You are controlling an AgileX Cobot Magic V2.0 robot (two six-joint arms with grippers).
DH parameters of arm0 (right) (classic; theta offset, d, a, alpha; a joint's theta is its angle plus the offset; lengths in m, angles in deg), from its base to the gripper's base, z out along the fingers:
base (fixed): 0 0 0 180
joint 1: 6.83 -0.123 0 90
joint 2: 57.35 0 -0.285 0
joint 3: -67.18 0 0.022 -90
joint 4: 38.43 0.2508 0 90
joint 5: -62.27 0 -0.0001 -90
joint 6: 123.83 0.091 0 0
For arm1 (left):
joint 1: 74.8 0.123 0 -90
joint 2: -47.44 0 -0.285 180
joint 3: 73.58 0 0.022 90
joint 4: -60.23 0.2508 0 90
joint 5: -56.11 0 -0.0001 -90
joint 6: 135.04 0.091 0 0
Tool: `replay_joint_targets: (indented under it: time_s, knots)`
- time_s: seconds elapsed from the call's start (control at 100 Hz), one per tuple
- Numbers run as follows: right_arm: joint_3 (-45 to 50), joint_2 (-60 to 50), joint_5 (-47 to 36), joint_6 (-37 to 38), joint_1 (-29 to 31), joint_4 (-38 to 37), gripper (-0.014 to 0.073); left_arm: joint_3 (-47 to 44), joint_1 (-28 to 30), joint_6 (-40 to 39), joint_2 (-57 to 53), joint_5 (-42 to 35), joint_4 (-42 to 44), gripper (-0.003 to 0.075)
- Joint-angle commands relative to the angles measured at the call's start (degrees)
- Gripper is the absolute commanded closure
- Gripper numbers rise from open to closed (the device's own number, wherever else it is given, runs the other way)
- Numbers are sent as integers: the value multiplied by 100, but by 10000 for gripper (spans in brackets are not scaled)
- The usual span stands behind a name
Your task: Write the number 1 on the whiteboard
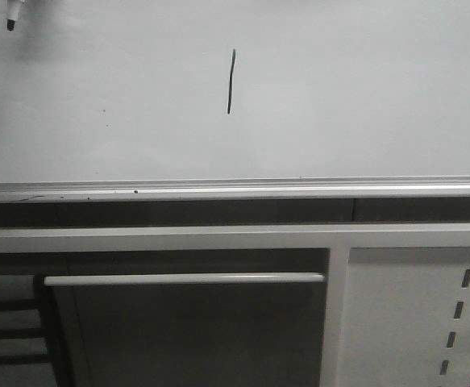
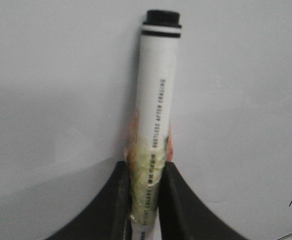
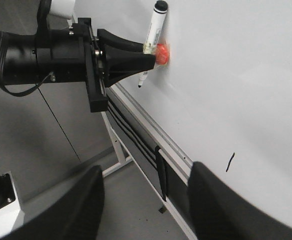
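Front view is showing the thin black vertical marker stroke, the number 1 [image 1: 230,81], sitting near the middle of the large pale grey-white whiteboard [image 1: 363,97], above its silver aluminium rail [image 1: 235,192]. The black left gripper [image 3: 153,55] is clamping a white cylindrical marker with a black end [image 2: 156,110], tip uncapped, well apart from the stroke. The risk, as I judge it, is that tip brushing the board while the arm is moving and leaving a stray line, or smearing the fresh ink. The right gripper [image 3: 146,205] is standing open and empty. Below the rail, a white perforated metal panel [image 1: 428,322] and a grey floor [image 3: 45,135] are showing.
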Motion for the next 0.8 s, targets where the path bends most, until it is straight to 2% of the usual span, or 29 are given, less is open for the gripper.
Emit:
replay_joint_targets:
  time_s: [0.0, 0.79]
  knots:
    - [-140, -89, -223, 6, 36, 276, 251, 204, 12, -68, -34, -472, 74, 740]
    - [-140, -89, -94, 6, 36, 282, 251, 204, 19, -68, -21, -522, 84, 740]
